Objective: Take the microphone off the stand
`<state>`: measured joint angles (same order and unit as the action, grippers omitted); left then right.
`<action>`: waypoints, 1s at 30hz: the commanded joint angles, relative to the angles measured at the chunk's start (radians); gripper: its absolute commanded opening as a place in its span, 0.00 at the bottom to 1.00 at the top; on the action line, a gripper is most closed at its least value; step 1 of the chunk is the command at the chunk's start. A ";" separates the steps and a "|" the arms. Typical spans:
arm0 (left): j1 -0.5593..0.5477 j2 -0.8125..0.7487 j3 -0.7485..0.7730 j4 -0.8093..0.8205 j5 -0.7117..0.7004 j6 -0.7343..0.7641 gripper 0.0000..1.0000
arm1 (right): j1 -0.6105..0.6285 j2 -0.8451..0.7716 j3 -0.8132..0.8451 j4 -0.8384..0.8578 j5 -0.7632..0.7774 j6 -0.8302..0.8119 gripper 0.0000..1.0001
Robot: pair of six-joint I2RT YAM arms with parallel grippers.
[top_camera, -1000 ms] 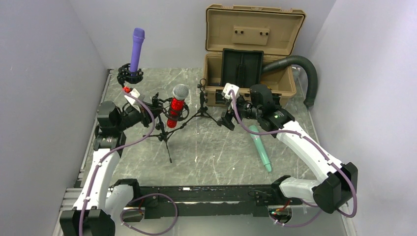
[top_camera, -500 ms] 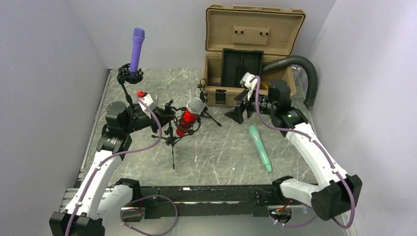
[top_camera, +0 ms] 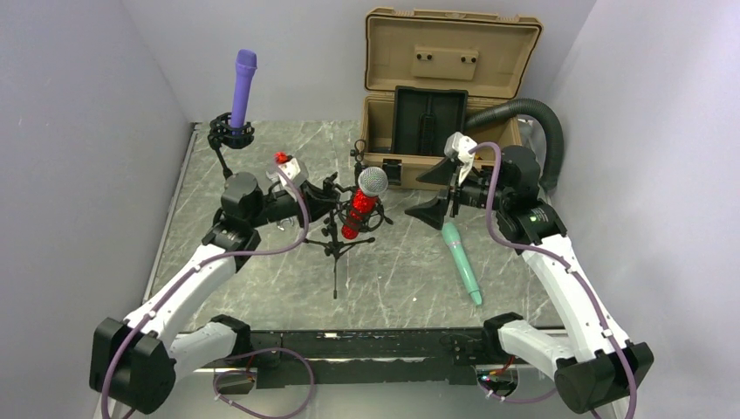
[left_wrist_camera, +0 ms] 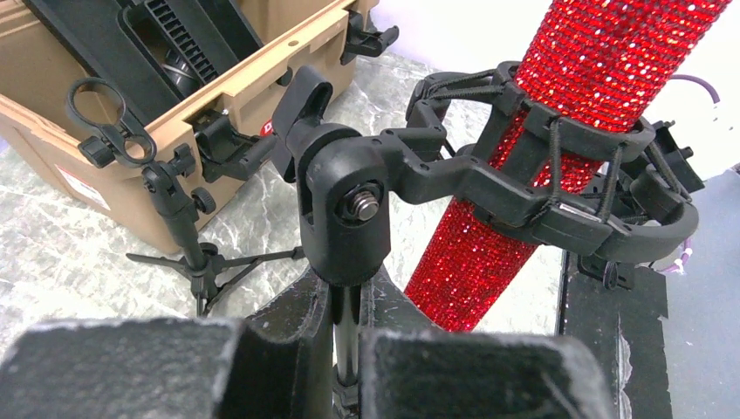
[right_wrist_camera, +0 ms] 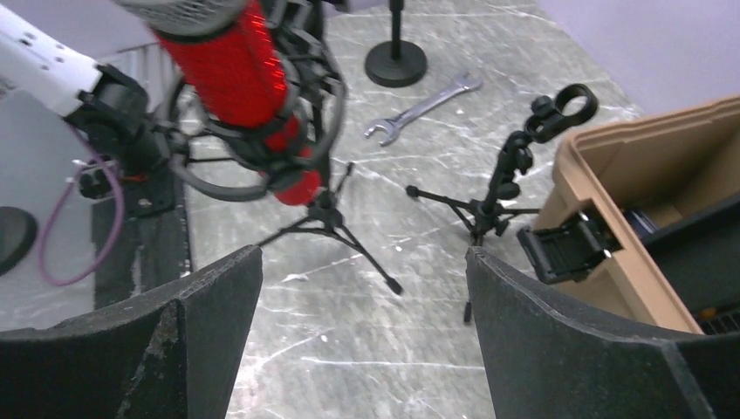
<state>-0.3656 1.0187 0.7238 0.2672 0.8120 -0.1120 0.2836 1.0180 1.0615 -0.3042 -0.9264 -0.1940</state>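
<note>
Two end effectors are in view. Nearest me, a teal microphone [top_camera: 460,262] lies flat on the worktop [top_camera: 401,284], at 4 o'clock from the red microphone [top_camera: 361,206]. The left end effector [left_wrist_camera: 342,349] has both fingers clamped on the thin post of the tripod stand [top_camera: 334,249], below its pivot joint. The red microphone sits in the stand's shock mount [left_wrist_camera: 558,209], near mid-worktop, tilted with its silver head toward 1 o'clock. At its 3 o'clock I see the right end effector [right_wrist_camera: 362,323], fingers spread wide, holding nothing and apart from the microphone. Beyond, a small stand with a ring clip [right_wrist_camera: 515,175] stands just before the open tan case [top_camera: 454,52] at 1 o'clock. A purple microphone [top_camera: 243,87] stands upright at 10 o'clock.
</note>
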 commanded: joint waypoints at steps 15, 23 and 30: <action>-0.090 0.193 0.074 0.371 -0.041 -0.149 0.00 | 0.094 0.109 0.087 0.258 -0.113 0.203 0.90; -0.100 0.210 0.079 0.361 -0.042 -0.158 0.00 | 0.164 0.161 0.110 0.248 -0.105 0.134 0.88; -0.103 0.227 0.077 0.367 -0.039 -0.161 0.00 | 0.193 0.193 0.113 0.256 -0.094 0.130 0.78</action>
<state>-0.4618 1.2488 0.7414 0.5289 0.7624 -0.2321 0.4683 1.2034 1.1343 -0.0956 -1.0245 -0.0433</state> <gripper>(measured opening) 0.103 0.809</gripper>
